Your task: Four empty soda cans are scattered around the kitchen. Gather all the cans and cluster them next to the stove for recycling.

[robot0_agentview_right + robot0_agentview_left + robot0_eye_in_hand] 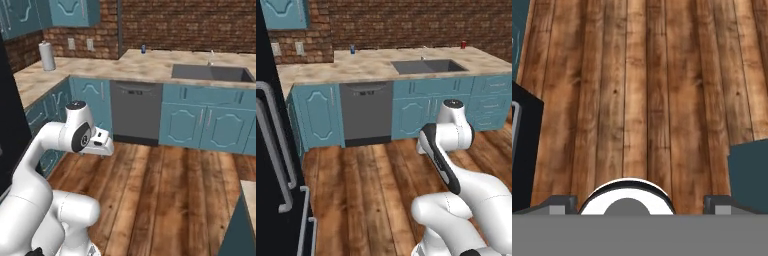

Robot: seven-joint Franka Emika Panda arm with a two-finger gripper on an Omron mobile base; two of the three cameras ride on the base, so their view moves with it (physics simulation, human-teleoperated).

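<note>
I am parked on the wooden floor (371, 190) well short of the long L-shaped counter (376, 65), which runs along the far brick wall and returns down the left side. Set into it on the right is the sink (428, 66), with the dishwasher (366, 112) below and to its left. That stand-off makes sense to me: from here I can survey for cans before committing the base.

Two cans stand on the counter's far edge, a blue can (352, 49) near the corner and a red can (463, 44) far right beyond the sink, well apart from each other. I see no stove from here.

The arm is folded in a travel tuck, elbow high, hand pointing down at the floor. My jaws (640, 202) stand fully open, holding nothing, with floorboards beneath them.
</note>
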